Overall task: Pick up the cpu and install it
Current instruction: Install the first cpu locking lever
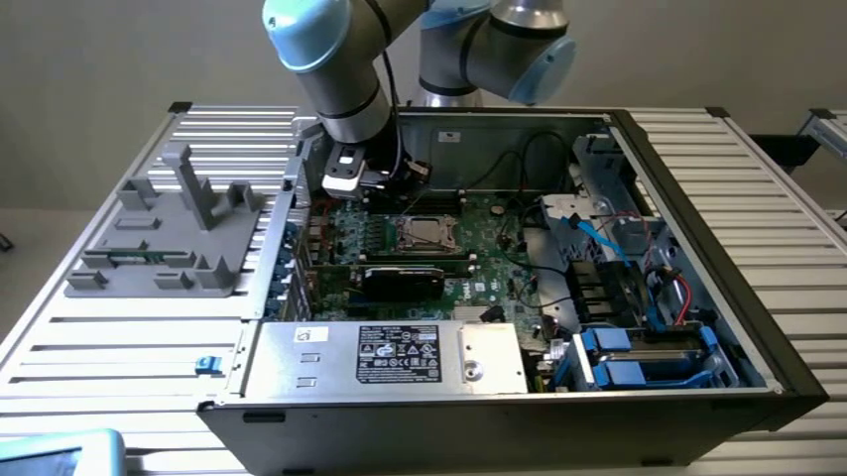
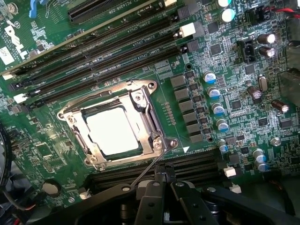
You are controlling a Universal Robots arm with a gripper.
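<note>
The cpu (image 2: 114,131), a flat square chip with a bright shiny top, lies inside the metal-framed socket (image 2: 147,86) on the green motherboard. In the exterior view the cpu (image 1: 426,233) sits in the socket near the middle of the open computer case. My gripper (image 2: 162,178) hovers over the board just beside the socket, with its black fingers (image 2: 152,187) together and nothing between them. The socket's thin wire lever (image 2: 147,169) runs right up to the fingertips; I cannot tell whether they touch it. Seen from outside, the gripper (image 1: 375,190) hangs at the socket's back left.
Black memory slots (image 2: 108,51) run along one side of the socket, more slots (image 2: 187,164) along the other. A row of capacitors (image 2: 216,110) stands nearby. A black card (image 1: 404,278) lies in front of the socket. The power supply (image 1: 391,355) and case walls (image 1: 715,238) hem in the board. A grey fixture (image 1: 173,233) stands outside the case.
</note>
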